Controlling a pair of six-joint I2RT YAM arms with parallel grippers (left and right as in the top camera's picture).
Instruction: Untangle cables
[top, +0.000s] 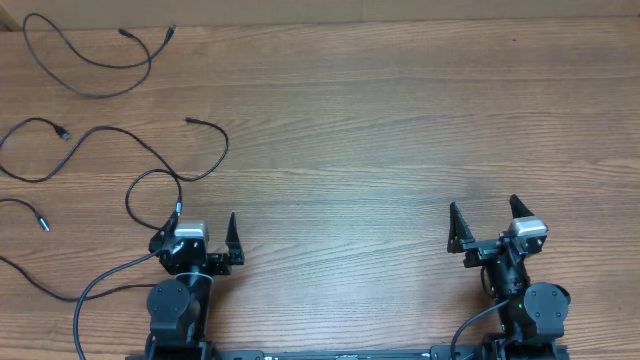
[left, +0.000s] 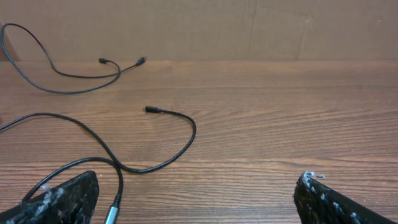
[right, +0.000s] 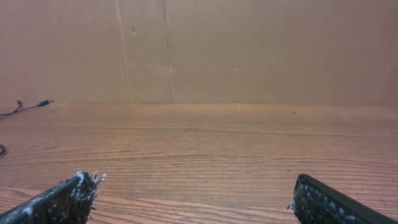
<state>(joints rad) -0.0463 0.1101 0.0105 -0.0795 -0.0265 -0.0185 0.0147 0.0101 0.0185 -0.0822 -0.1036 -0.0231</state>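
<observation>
**Cables spread on the left, both arms sitting wide open**

Going left to right: the cables (top: 30, 150) are all lying loose on the left part of the wooden surface (top: 380, 130), as separate wandering strands rather than one knot. A far loop (top: 148, 65) is sitting up in the back corner with its two plug ends pointing away from each other. Nearer in, a curvy strand (top: 226, 150) is snaking toward the left arm. In the left wrist view that strand (left: 194, 130) is bending across the wood, with a plug end lying just beside the inner edge of one finger.

The left fingers (top: 232, 228) are standing fully apart and gripping nothing; both are showing at the bottom corners of the wrist view (left: 62, 196).

Over on the right, the right fingers (top: 455, 228) are also spread wide and holding nothing, well apart from every strand. The right wrist view is only catching a plug tip (right: 43, 102) way off at its left edge.
</observation>
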